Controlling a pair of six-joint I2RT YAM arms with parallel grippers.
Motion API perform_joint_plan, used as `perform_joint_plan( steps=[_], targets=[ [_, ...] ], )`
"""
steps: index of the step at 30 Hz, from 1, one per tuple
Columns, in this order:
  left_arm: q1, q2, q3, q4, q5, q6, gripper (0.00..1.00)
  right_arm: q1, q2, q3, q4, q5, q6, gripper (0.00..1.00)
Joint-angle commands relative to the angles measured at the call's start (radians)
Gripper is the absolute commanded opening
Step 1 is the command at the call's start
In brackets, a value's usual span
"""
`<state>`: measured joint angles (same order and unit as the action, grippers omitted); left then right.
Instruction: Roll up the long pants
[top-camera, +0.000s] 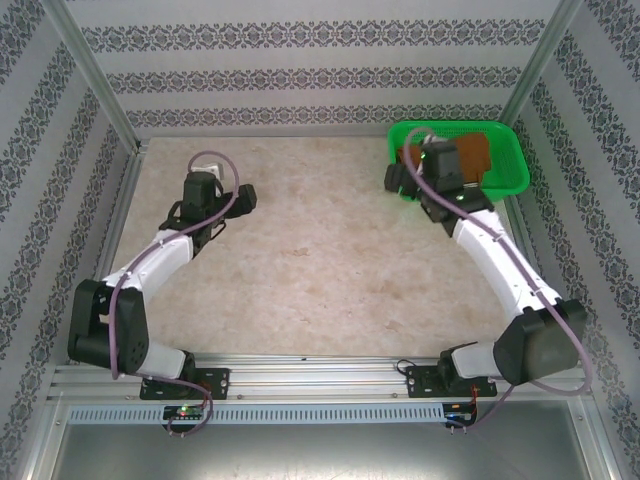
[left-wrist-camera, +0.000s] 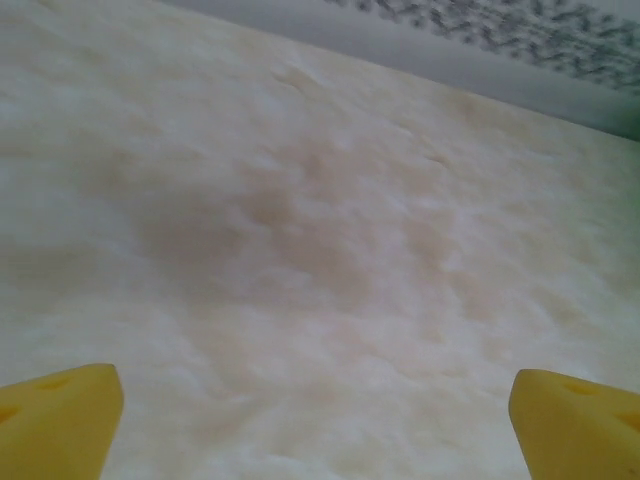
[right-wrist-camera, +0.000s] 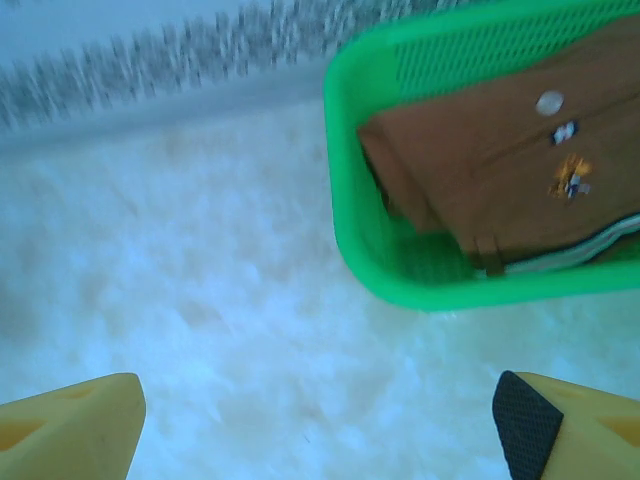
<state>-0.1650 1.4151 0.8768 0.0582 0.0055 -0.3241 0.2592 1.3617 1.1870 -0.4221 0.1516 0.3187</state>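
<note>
The long pants (top-camera: 476, 156) lie folded inside a green basket (top-camera: 512, 172) at the back right of the table. In the right wrist view the rust-brown pants (right-wrist-camera: 480, 170) show a pale waistband edge and a small light button (right-wrist-camera: 550, 102). My right gripper (top-camera: 401, 178) hangs open just left of the basket, and its yellow fingers (right-wrist-camera: 70, 425) stand wide apart over bare table with nothing between them; the right gripper (right-wrist-camera: 318, 410) is clear of the basket rim (right-wrist-camera: 345, 200). My left gripper (top-camera: 208, 166) is open at the back left, and the left gripper (left-wrist-camera: 315, 410) holds nothing.
The table (top-camera: 320, 260) is a pale mottled surface enclosed by patterned walls and metal frame posts (top-camera: 95, 75). The back wall (left-wrist-camera: 500, 40) is close ahead of the left gripper. The basket sits against the back right corner.
</note>
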Motion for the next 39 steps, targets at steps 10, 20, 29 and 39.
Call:
perform_joint_plan(
  steps=[10, 20, 29, 39],
  targets=[
    [0.067, -0.214, -0.474, 0.495, -0.276, 0.349, 1.0, 0.114, -0.148, -0.437, 0.318, 0.132, -0.183, 0.91],
    [0.09, 0.107, -0.535, 0.884, -0.188, 0.338, 1.0, 0.109, -0.173, -0.589, 0.564, 0.166, -0.19, 0.9],
    [0.117, 0.143, -0.5, 0.839, -0.041, 0.36, 1.0, -0.003, -0.33, -0.793, 0.796, 0.154, -0.312, 0.89],
    [0.127, 0.142, -0.489, 0.816, -0.028, 0.354, 1.0, -0.2, 0.158, -0.849, 1.359, -0.059, -0.322, 0.92]
  ],
)
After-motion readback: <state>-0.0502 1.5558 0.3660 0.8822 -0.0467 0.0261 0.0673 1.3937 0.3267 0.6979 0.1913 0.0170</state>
